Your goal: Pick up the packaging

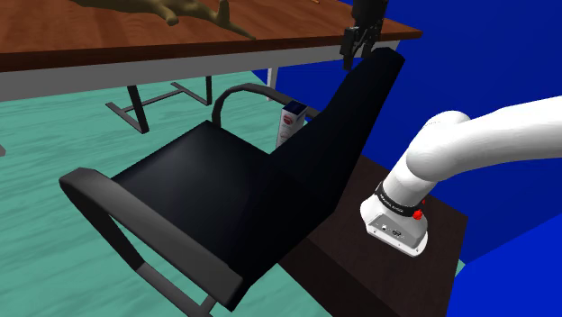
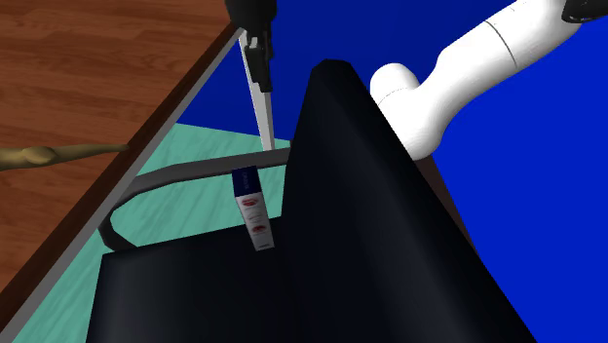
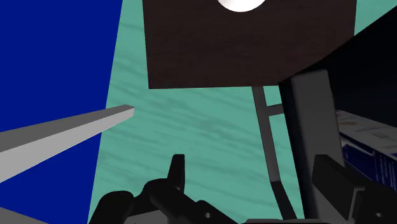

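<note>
your gripper (image 1: 358, 43) hangs over the floor beside the chair (image 1: 207, 198), jaws apart and empty; packaging (image 1: 290, 123) stands at the seat's rear edge

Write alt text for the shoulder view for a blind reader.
A black office chair stands mid-frame, a white-and-blue packaging box standing on its seat beside the far armrest. The black hand hangs beyond the backrest, by a wooden table.

White arm (image 1: 491, 135) with black pincer (image 1: 356, 52).
Links are rounded and glossy white; one grey-white housing (image 1: 396, 221) carries a dark ring, a red dot, and small dark spots that are perhaps screw holes.
</note>
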Motion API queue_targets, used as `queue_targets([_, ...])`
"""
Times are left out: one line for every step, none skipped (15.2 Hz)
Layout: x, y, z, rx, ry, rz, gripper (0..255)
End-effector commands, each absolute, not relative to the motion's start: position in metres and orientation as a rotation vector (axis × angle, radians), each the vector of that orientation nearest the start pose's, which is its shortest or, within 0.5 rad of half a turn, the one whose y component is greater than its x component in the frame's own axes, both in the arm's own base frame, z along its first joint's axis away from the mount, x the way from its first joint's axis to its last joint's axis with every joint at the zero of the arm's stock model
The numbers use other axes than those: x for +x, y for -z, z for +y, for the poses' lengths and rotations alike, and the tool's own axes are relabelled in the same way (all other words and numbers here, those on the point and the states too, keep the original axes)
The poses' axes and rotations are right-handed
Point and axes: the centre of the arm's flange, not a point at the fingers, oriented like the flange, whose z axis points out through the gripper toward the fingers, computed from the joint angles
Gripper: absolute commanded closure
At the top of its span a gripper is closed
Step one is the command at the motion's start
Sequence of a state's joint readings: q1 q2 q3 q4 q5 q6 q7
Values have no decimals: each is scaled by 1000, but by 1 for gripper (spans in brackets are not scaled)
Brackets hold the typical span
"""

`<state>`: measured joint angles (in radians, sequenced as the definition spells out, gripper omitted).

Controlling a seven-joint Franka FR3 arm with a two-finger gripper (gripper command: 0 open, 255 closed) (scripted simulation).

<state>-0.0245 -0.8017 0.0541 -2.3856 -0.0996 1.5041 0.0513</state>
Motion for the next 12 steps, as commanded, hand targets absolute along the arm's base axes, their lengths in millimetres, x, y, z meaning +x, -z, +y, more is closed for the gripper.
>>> queue_targets([295, -576, 2, -3279, -125, 70, 0])
queue_targets([299, -571, 12, -3272, -123, 70, 0])
queue_targets([302, -566, 23, -3264, -121, 70, 0])
queue_targets([306, -561, 33, -3256, -119, 70, 0])
queue_targets([310, -557, 43, -3249, -118, 70, 0])
queue_targets([314, -552, 54, -3241, -116, 70, 0])
queue_targets([318, -547, 64, -3233, -114, 70, 0])
queue_targets([322, -542, 75, -3226, -112, 69, 0])
queue_targets([326, -538, 85, -3218, -110, 69, 0])
queue_targets([329, -533, 96, -3210, -109, 69, 0])
queue_targets([333, -529, 106, -3203, -107, 69, 0])
queue_targets([337, -525, 117, -3195, -105, 69, 0])
